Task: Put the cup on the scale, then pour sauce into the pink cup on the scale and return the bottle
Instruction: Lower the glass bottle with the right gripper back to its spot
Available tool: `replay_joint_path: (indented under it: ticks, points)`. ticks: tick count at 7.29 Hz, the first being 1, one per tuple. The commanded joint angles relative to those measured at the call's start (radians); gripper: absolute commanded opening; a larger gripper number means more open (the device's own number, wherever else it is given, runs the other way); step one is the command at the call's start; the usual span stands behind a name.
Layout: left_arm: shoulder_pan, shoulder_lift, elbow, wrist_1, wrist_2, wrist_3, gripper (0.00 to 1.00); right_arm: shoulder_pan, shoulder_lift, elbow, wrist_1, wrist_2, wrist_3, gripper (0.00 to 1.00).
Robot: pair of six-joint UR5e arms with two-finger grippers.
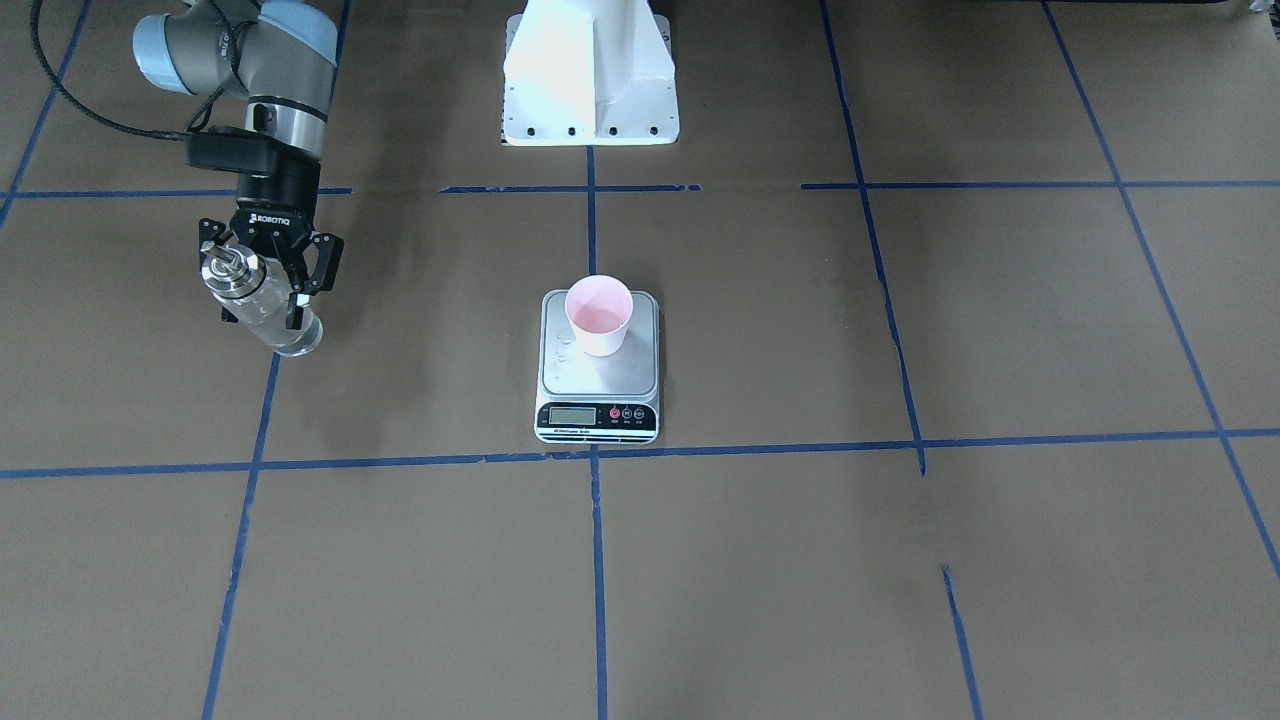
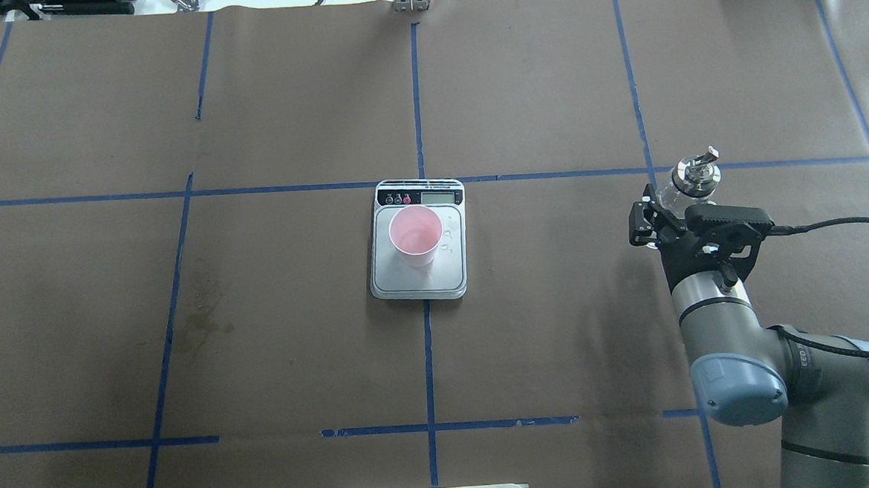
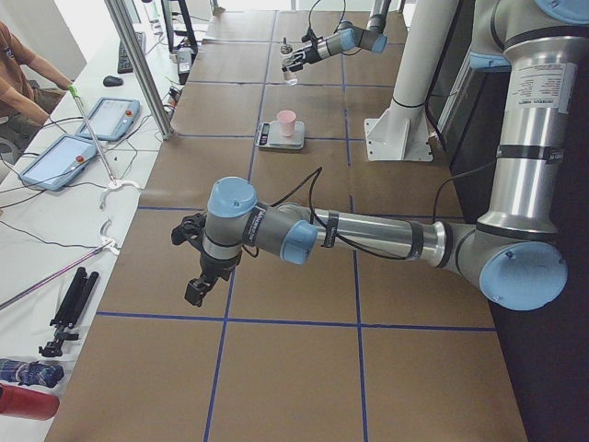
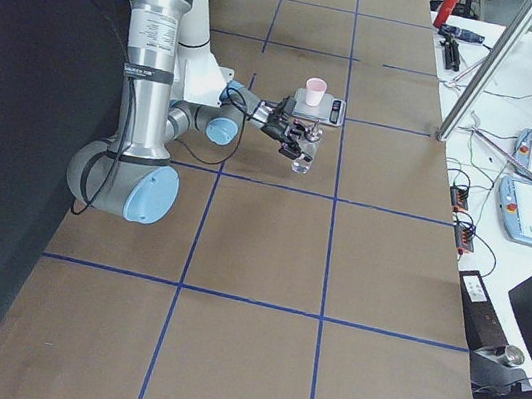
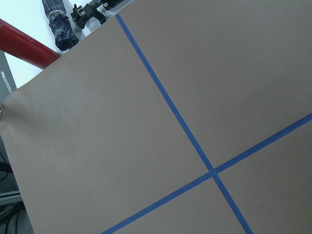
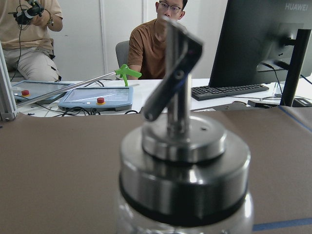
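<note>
Because the right jaws clamp the bottle [image 1: 258, 303] round its glass body, below the metal collar, it stays upright with the spout clear; whether its base touches the table [image 1: 900, 560] I cannot tell. Well apart, the cup [image 1: 599, 312] stands on the scale [image 1: 640, 378], droplets beside it, so pouring looks done and only the bottle's return remains. The distant left jaws are parted.

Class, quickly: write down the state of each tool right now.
Left tool: open.
Right tool: closed on the bottle.
</note>
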Motion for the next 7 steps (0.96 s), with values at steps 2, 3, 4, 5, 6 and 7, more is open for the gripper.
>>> replay_joint_path:
  ticks: [2,3,4,5,6,7]
  points:
    - [0.000,0.000,-0.002,0.000,0.000,0.000,1.00,-0.004,-0.015,-0.071,0.082,-0.065,-0.003,0.00]
    - [-0.002,0.000,-0.002,0.000,0.000,0.000,1.00,-0.004,-0.024,-0.071,0.082,-0.065,-0.002,0.00]
    - [-0.003,0.002,-0.002,0.000,0.000,-0.002,1.00,-0.004,-0.018,-0.073,0.080,-0.061,-0.002,0.00]
    - [-0.005,0.002,-0.003,0.000,-0.001,0.000,1.00,-0.004,-0.015,-0.067,0.080,-0.053,-0.003,0.00]
    - [-0.005,0.002,-0.003,0.000,0.000,0.000,1.00,-0.004,-0.015,-0.068,0.079,-0.048,-0.005,0.00]
    - [-0.006,0.006,-0.003,0.000,0.000,-0.002,1.00,-0.004,-0.015,-0.074,0.079,-0.021,-0.003,0.00]
